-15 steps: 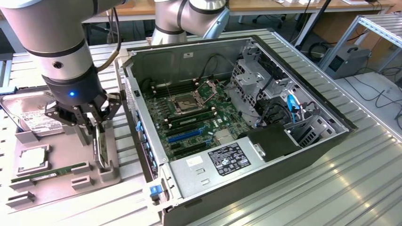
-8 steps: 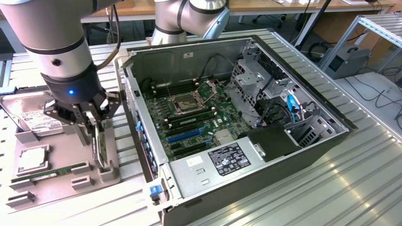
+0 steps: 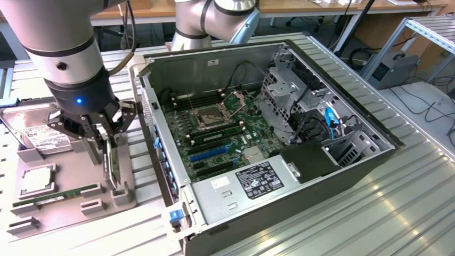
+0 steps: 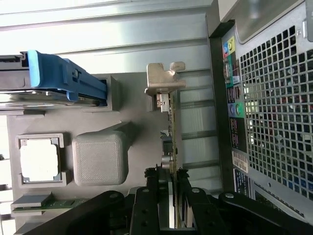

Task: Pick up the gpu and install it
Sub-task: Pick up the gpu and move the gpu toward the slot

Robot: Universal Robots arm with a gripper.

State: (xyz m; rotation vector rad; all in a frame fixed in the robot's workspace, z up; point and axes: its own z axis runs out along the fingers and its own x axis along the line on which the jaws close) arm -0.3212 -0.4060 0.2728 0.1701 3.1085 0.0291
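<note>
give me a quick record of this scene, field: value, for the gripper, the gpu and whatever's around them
gpu: upright on edge in the grey holder, not yet lifted
gripper: open, astride the gpu's upper edge
grey holder: to the exterior view's left of the pc case
pc case: side open, motherboard exposed
also in holder: hard drive, cpu, memory stick

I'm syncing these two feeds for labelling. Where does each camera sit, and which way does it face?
Exterior view: high off the arm, looking down on the open computer case and grey parts tray; arm and hand show.
Wrist view: on the wrist, looking past the hand's fingers at the gpu.
Shared: hand, gpu, tray, case.
</note>
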